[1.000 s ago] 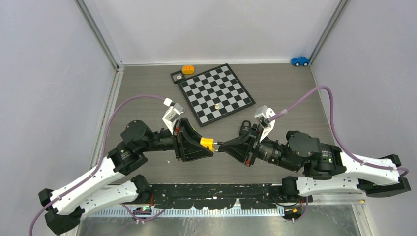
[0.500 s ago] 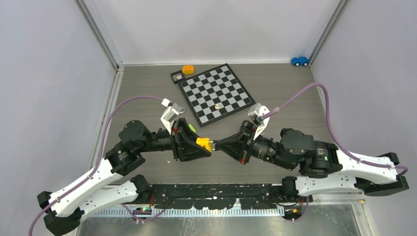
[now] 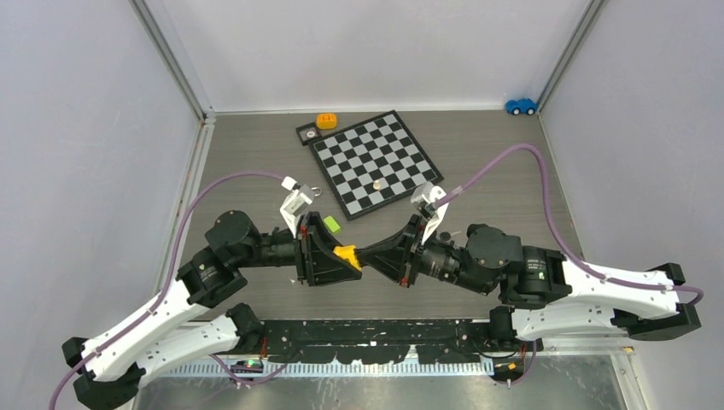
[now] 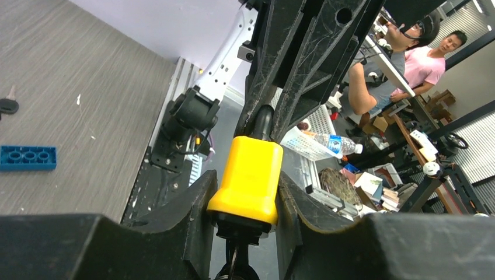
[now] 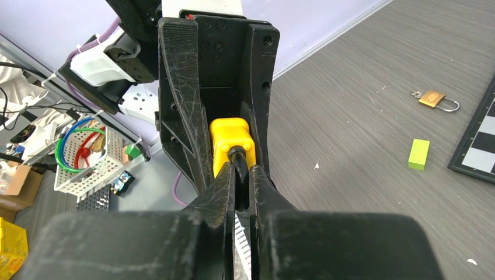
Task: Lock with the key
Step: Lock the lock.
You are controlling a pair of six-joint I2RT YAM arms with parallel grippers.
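My left gripper (image 3: 348,259) is shut on a yellow padlock (image 3: 346,254), held above the table near its front edge. In the left wrist view the padlock (image 4: 248,181) sits between my fingers (image 4: 195,204). My right gripper (image 3: 362,256) meets it tip to tip from the right and is shut on its shackle. In the right wrist view the black shackle (image 5: 238,158) is pinched between the fingertips (image 5: 225,181) against the padlock's end (image 5: 229,135).
A chessboard (image 3: 376,162) lies behind the grippers. A green block (image 5: 418,154) and a small brass padlock (image 5: 435,99) lie on the table left of the board. A blue brick (image 4: 28,157) and a dark-headed key (image 4: 7,105) lie on the table. A blue toy car (image 3: 520,106) sits far right.
Both grippers, still joined at the padlock, have shifted left and slightly nearer. The right arm has reached further left and both wrists have turned a little.
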